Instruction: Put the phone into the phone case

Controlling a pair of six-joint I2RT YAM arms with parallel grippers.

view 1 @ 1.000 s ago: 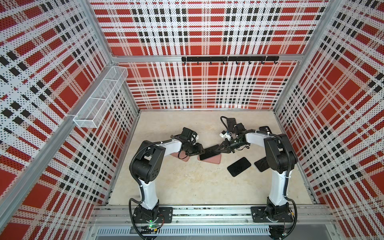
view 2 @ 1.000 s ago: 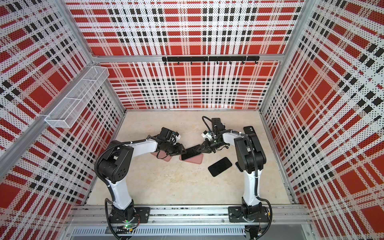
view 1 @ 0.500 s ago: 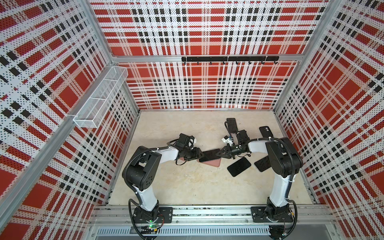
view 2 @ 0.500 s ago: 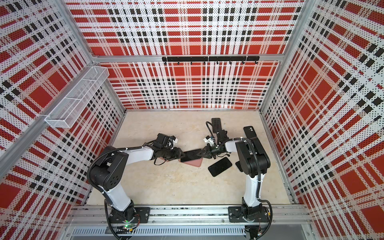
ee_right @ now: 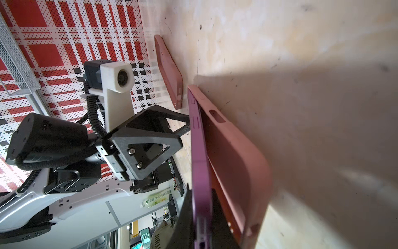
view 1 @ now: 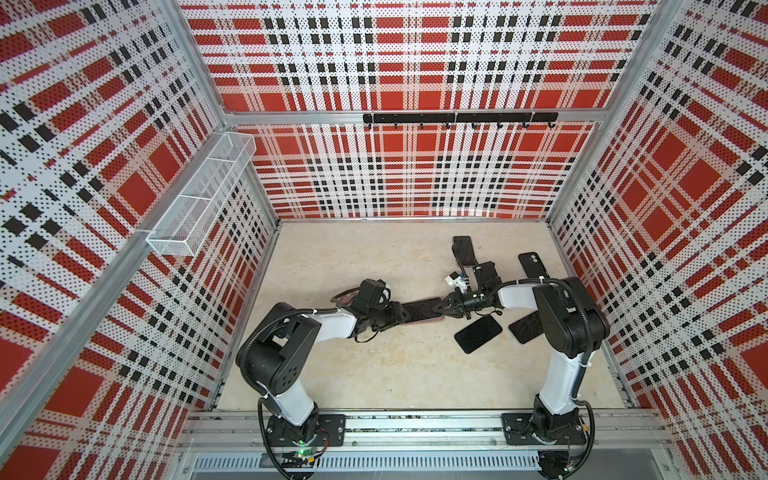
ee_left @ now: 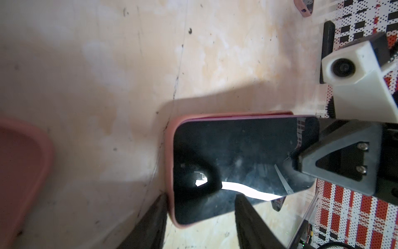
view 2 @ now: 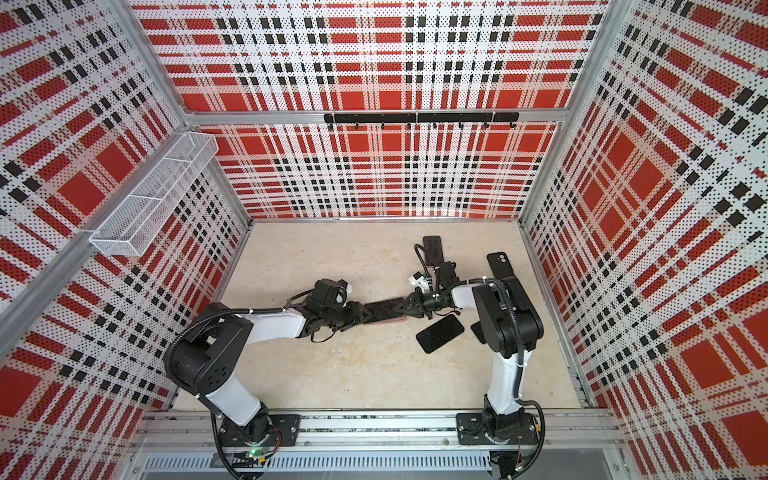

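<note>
The phone (ee_left: 237, 151), pinched in the closed right gripper (view 1: 444, 309), is being seated into the phone case (ee_left: 169, 163). Hold of the half-parted left gripper (view 1: 403, 313) is unclear; pressing flat is likely being required.

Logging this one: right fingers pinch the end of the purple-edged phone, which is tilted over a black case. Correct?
Not quite: the case is pink, not black, as the right wrist view shows. The rest holds: the right fingers pinch the end of the purple-edged phone, tilted over it.
</note>
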